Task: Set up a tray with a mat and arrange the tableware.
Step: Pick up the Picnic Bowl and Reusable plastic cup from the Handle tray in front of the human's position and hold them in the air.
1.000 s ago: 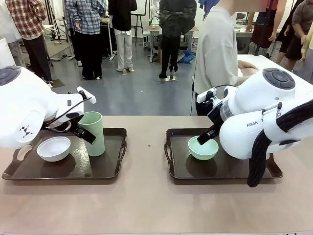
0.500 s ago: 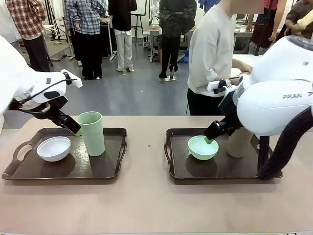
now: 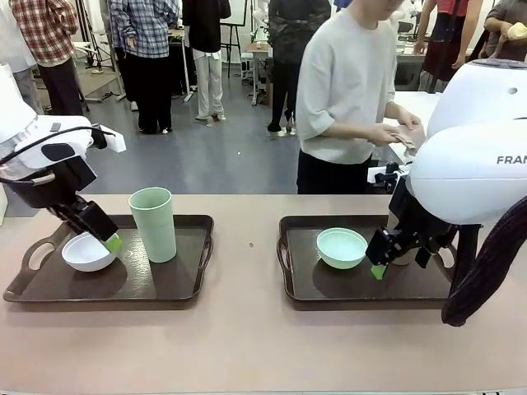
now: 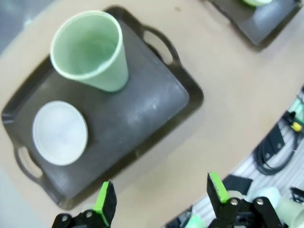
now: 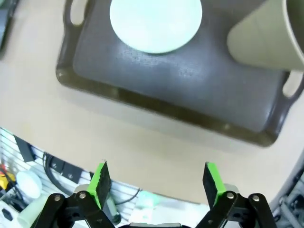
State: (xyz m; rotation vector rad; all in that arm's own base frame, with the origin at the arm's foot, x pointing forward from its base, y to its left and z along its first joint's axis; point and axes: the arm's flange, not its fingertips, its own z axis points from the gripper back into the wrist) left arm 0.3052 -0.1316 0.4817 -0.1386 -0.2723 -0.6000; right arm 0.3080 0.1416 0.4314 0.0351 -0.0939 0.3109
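Observation:
Two dark trays sit on the tan table, each floored with what looks like a dark grey mat. The left tray (image 3: pixel 193 276) (image 4: pixel 190 97) holds a white bowl (image 3: pixel 89 251) (image 4: pixel 59 133) and an upright pale green cup (image 3: pixel 154 224) (image 4: pixel 90 52). My left gripper (image 3: pixel 103 237) (image 4: pixel 159 187) hangs open high over the tray's near side, holding nothing. On the right tray (image 3: pixel 329 288) (image 5: pixel 156 107) lie a mint green bowl (image 3: pixel 342 247) (image 5: pixel 156 23) and a taupe cup (image 5: pixel 263 38), mostly hidden behind my arm in the front view. My right gripper (image 3: pixel 387 259) (image 5: pixel 156 176) is open and empty, right of the bowl.
A person in a pale shirt (image 3: pixel 346 90) stands at the far side behind the right tray, with both hands together above a white table. Bare tan tabletop (image 3: pixel 247 247) lies between the trays and along the near edge. Other people stand far back.
My left gripper has drawn left from the green cup to high over the left tray's near side. My right gripper has moved right, away from the mint bowl. The person has stepped left.

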